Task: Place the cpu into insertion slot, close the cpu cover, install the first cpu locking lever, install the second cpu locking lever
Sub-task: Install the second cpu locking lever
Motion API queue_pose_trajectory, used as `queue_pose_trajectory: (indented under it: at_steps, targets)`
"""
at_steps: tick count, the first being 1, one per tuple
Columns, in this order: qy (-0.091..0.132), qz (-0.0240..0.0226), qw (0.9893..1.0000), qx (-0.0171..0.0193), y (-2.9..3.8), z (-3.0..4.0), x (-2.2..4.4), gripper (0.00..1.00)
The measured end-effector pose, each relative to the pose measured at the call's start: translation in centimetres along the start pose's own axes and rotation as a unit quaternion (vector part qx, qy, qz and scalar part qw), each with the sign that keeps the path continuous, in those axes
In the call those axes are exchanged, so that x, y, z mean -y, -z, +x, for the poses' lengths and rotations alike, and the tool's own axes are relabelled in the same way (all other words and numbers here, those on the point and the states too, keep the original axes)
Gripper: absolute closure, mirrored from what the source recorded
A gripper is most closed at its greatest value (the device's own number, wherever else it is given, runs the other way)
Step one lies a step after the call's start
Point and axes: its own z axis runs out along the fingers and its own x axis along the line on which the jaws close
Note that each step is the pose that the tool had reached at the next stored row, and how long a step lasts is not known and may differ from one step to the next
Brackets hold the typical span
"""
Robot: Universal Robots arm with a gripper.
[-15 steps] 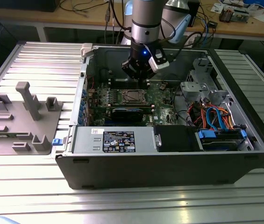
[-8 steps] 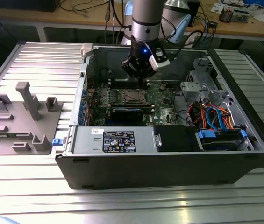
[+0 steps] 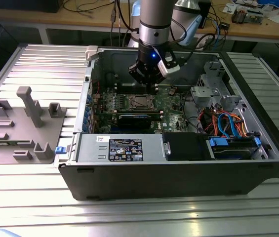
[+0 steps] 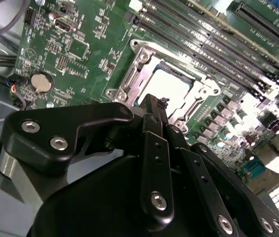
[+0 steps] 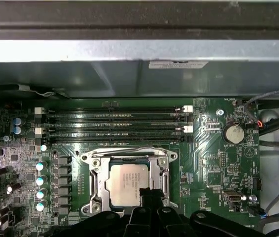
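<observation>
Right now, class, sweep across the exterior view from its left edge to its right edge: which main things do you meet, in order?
Grey fixture plate with upright holders → open computer case's near-left wall → cpu seated in the insertion slot, the gripper just above → bundle of orange and blue cables.

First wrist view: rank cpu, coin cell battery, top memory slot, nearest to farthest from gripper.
From the gripper:
1. cpu, seated in the insertion slot, right at the fingertips.
2. top memory slot, beyond the socket, nearest the case wall.
3. coin cell battery, off to one side on the board.
</observation>
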Motion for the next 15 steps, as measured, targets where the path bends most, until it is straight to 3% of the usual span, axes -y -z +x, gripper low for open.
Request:
queue_pose_trajectory:
  at_steps: [12, 15]
  targets:
    - [0.0, 0.0001, 1.0, 0.0, 0.02, 0.11, 2.24, 0.89]
    - [0.0, -0.0052, 1.0, 0.0, 0.03, 0.3, 2.45, 0.89]
